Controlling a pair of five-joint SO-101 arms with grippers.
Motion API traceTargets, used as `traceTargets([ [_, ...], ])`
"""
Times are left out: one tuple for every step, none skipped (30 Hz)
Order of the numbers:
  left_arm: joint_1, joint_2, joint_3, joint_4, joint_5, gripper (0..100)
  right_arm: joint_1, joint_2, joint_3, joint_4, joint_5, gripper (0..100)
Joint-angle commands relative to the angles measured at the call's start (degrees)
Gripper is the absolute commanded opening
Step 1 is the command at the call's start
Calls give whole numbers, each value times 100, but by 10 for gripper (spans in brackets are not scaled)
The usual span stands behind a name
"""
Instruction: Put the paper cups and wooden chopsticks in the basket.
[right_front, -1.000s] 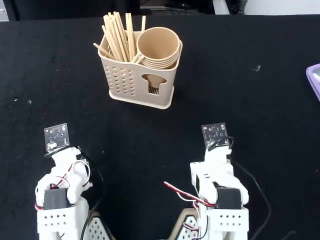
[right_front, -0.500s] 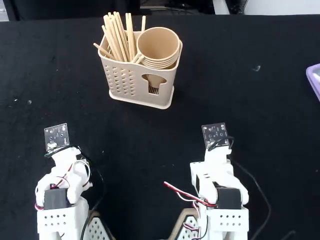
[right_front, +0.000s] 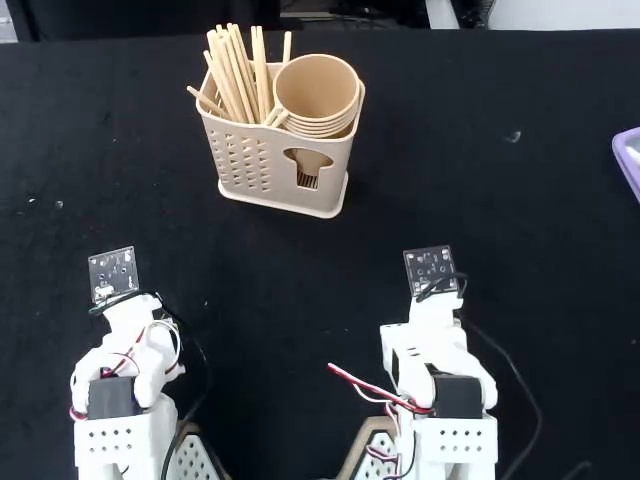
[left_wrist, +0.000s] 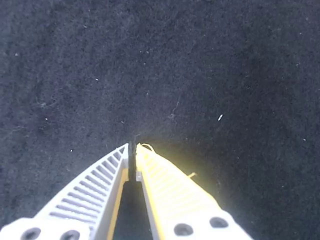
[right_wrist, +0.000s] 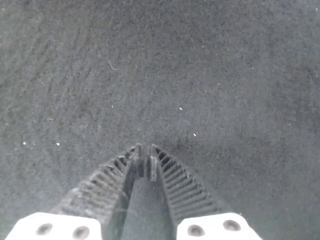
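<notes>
**Cups and chopsticks in the basket, both arms folded at the near edge**

The basket (right_front: 270, 165) stands toward the tabletop's (right_front: 500, 250) far edge. The paper cups (right_front: 316, 90) are nested in one side of it and the wooden chopsticks (right_front: 235, 70) stand on end in the other. Both arms sit folded at the near edge, the basket well ahead of them. The left tool (left_wrist: 134, 150) and right tool (right_wrist: 144, 152) have fingers together, gripping nothing. The task looks complete.

Wide black cloth (right_front: 520, 260) around upright basket (right_front: 255, 165)
</notes>
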Motion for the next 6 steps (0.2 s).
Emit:
traceTargets([
  [-84,-9,127,18,44,30,-62,-541,-4,35,-62,32],
  [-84,-9,127,18,44,30,-62,-541,-4,35,-62,32],
  [-84,-9,127,18,44,30,-62,-541,-4,35,-62,32],
  [-84,-9,127,18,44,30,-62,-541,-4,35,-62,32],
  [-84,-9,127,18,44,30,-62,-541,-4,35,-62,32],
  [-84,-9,127,18,44,30,-62,-541,-4,35,-62,32],
])
